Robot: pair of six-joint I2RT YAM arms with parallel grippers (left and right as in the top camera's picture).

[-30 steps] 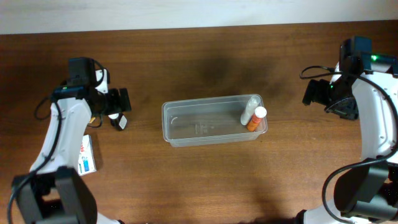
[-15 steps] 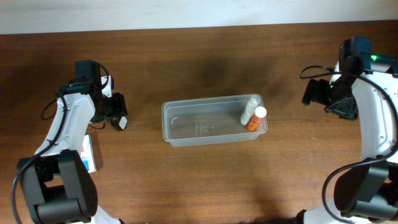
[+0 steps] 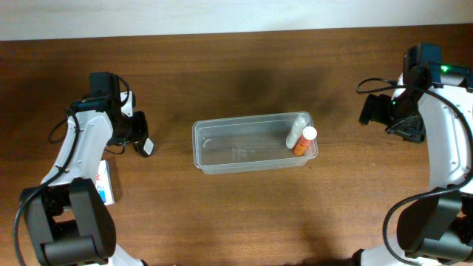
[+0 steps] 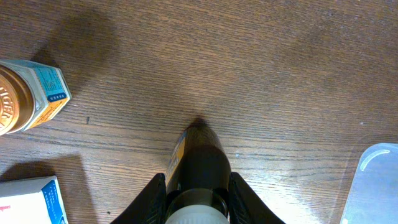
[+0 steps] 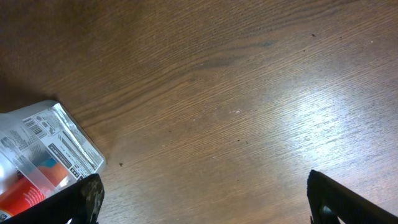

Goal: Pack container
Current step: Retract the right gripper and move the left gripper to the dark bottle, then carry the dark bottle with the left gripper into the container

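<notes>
The container (image 3: pixel 236 151), a clear shallow tub, lies at the table's middle. At its right end are a white bottle (image 3: pixel 296 129) and an orange bottle (image 3: pixel 304 142). To its left, my left gripper (image 3: pixel 142 140) is shut on a small dark bottle (image 4: pixel 199 163) with a pale cap, which rests on the wood. In the left wrist view both fingers (image 4: pixel 152 196) press against the bottle's sides, and the container's corner (image 4: pixel 380 180) shows at the right edge. My right gripper (image 3: pixel 373 111) hangs open to the right of the container with nothing between its fingers (image 5: pixel 81 196).
An amber jar with a blue label (image 4: pixel 28 93) stands left of the held bottle. A white and blue box (image 3: pixel 105 183) lies at the near left. In the right wrist view the container's end (image 5: pixel 46 149) shows at the left edge.
My left gripper has gone from wide open to shut around the dark bottle, after shifting slightly down. The right arm has not moved.
</notes>
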